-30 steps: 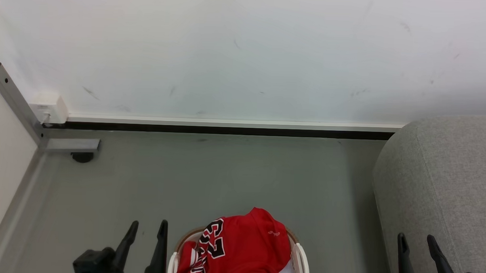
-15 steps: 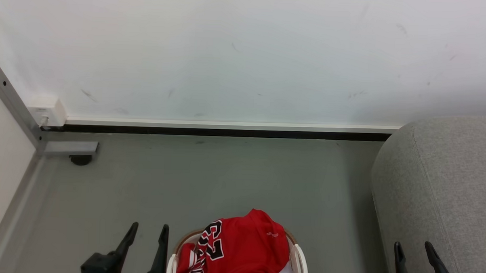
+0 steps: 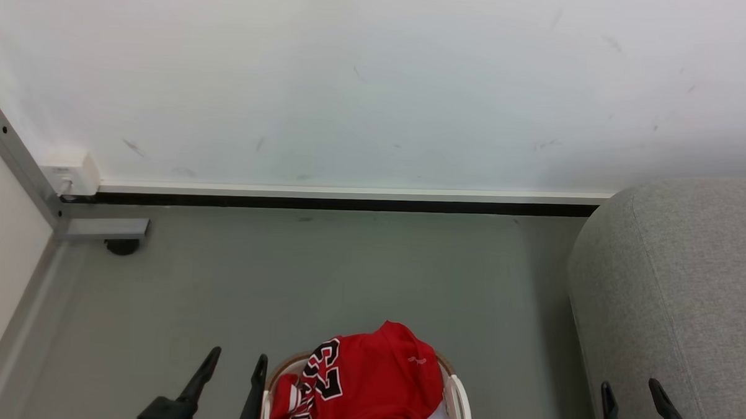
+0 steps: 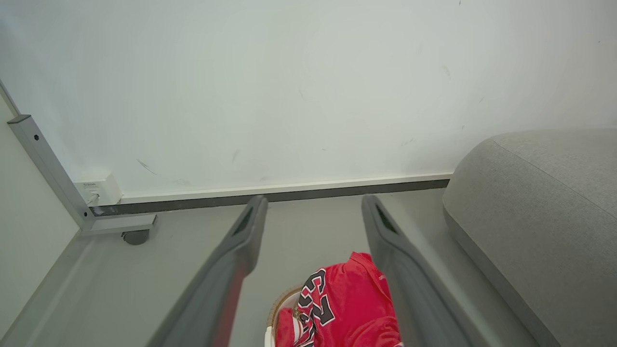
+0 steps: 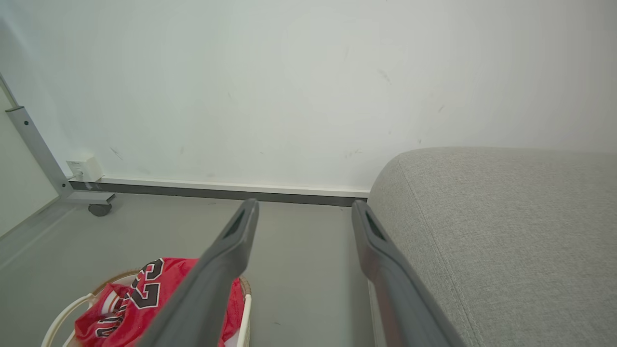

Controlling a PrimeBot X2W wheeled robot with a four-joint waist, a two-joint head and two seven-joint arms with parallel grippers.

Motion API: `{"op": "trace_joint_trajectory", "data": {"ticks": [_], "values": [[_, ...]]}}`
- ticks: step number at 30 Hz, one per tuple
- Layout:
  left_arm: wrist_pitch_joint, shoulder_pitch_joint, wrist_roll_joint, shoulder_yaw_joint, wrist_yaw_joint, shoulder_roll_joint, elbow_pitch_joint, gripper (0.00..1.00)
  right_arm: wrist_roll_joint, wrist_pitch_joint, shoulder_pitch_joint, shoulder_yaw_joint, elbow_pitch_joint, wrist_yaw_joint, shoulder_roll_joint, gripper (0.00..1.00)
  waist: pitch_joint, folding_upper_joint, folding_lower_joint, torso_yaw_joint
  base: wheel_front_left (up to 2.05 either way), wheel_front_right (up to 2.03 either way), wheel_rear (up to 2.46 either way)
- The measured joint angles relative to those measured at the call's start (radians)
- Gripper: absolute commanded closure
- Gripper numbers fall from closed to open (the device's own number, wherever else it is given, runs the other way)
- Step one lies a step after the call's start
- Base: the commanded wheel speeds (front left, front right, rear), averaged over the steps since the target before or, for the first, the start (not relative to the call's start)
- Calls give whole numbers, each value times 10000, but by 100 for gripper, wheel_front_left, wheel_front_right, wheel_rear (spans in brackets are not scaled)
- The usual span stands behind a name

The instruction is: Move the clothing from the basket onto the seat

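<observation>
Grey floor (image 3: 346,277) below a white wall (image 3: 377,79). Head view: red jersey (image 3: 373,383) heaped in the laundry basket (image 3: 459,395), just right of the left gripper (image 3: 239,355); right gripper (image 3: 628,383) before the grey sofa (image 3: 675,276). Left wrist view: gripper parted, empty, jersey low between its tips. Right wrist view: gripper parted, empty; jersey lower left, sofa right. Cloth likely soft and light; pinch its raised top fold.

Wall (image 3: 377,79): white, matt, faint dark scuffs. Skirting (image 3: 349,189): white strip over a black band at the floor line. Floor (image 3: 346,270): plain grey, evenly lit (soft, diffuse light). Far left: slanting grey metal post (image 3: 15,153), flat foot on a dark castor (image 3: 122,246); white box (image 3: 70,173) on the wall just beside it. Right: seat (image 3: 686,288), light-grey fabric, rounded edge.
</observation>
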Motion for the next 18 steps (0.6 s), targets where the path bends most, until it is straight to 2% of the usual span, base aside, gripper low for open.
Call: {"op": "trace_joint_trajectory", "data": {"ticks": [18], "values": [[-73, 33, 161, 303, -84, -58, 44, 0, 125, -59, -21, 105, 2, 0, 12, 0, 80, 0, 0, -122, 0, 0, 0]]}}
